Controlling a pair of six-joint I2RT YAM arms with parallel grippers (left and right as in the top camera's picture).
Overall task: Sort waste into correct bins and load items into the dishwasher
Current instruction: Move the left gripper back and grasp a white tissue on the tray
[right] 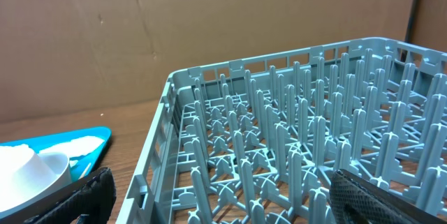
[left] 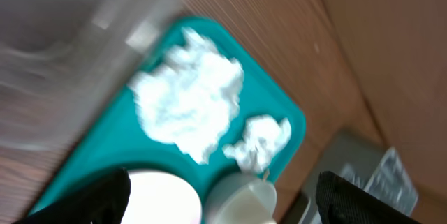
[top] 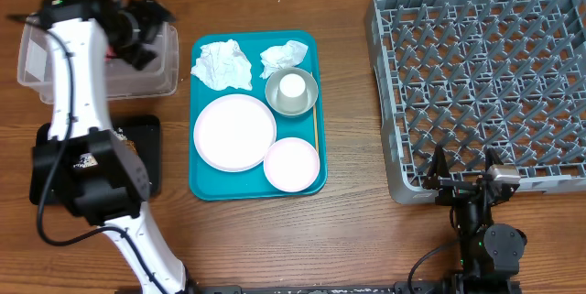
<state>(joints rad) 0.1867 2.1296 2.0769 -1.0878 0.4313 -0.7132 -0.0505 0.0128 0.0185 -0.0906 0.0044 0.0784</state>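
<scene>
Table (top: 366, 239): wooden top, mid-brown, matte. Its fine straight grain runs left to right in the overhead view, and the surface reaches every edge of that view except the far one.

Backdrop board (right: 209, 35): flat brown panel resembling cardboard, upright along the table's far edge. It is plain apart from a few faint spots, and shows as a paler band at the top of the overhead view.

Seam (right: 142, 15): thin, slightly slanted line running down the board.

Dark strip (right: 416, 4): narrow upright black edge near the board's right end; nature unclear.

Light: even, soft, from above, with pale, short shadows on the wood.
</scene>
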